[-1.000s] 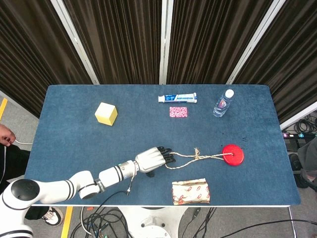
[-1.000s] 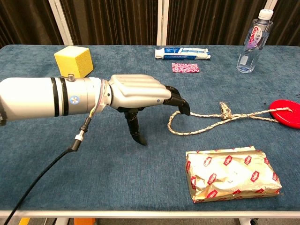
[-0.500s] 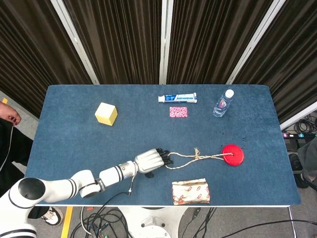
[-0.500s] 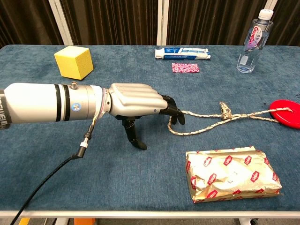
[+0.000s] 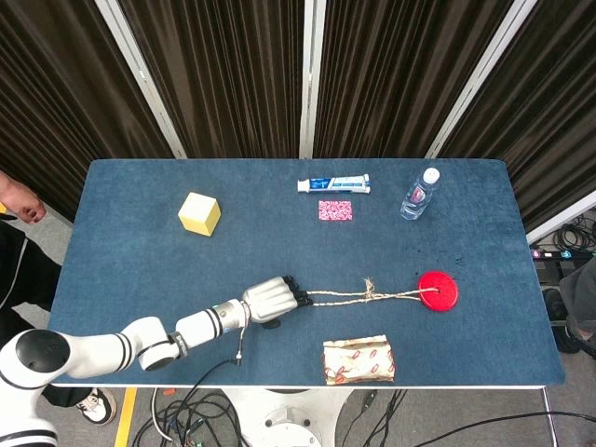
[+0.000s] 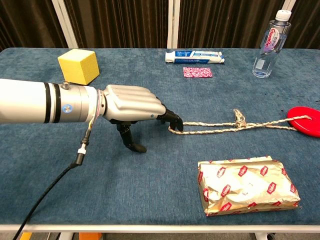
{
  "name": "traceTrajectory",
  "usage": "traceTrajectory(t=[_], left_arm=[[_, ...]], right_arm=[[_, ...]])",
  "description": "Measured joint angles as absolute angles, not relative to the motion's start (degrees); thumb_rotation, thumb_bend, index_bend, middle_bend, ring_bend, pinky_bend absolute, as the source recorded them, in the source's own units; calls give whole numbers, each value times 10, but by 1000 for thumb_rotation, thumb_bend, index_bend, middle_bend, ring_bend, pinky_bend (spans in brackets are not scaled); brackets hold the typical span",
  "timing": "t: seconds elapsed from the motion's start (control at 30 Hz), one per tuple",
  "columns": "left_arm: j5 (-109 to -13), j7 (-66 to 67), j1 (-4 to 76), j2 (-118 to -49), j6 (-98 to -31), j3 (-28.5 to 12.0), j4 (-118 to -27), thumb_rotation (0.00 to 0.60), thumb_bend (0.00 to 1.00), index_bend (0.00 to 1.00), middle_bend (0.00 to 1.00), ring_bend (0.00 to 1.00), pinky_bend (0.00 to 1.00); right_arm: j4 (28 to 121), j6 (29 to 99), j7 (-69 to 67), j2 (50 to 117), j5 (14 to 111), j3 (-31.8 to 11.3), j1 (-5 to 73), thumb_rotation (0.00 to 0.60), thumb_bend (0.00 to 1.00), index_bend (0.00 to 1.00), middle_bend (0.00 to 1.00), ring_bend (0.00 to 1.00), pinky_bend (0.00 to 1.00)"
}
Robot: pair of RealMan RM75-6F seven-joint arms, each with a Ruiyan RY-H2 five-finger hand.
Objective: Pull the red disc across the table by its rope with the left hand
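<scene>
Under the left hand point(image 6: 132, 104), curled fingers hide the hooked rope point(image 6: 225, 127) end.

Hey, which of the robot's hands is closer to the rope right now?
Left. The left hand has its fingers hooked in the loop at the end of the rope, which runs to the red disc. The right hand shows in neither view.

The left arm stretches low across the desk point(image 5: 121, 261), left hand point(image 6: 132, 104) knuckles-up, fingers point(image 6: 172, 120) curled around the rope point(image 6: 225, 128).
</scene>
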State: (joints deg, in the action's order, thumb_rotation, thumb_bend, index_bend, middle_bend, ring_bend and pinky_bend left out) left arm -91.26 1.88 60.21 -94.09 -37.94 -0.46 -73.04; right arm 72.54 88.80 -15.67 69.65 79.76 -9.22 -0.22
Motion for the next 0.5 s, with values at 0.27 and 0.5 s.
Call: traceTrajectory(t=[0.27, 0.5], left_arm=[[-893, 48, 596, -924, -379, -3, -749, 600, 186, 189, 936, 550, 265], [-886, 62, 591, -922, -394, -5, -752, 600, 332, 247, 997, 699, 320]], right_arm=[[726, 884, -155, 698, 796, -93, -1, 600, 278, 0, 0, 0, 0], [726, 882, -154, 698, 795, -94, 0, 600, 286, 0, 0, 0, 0]])
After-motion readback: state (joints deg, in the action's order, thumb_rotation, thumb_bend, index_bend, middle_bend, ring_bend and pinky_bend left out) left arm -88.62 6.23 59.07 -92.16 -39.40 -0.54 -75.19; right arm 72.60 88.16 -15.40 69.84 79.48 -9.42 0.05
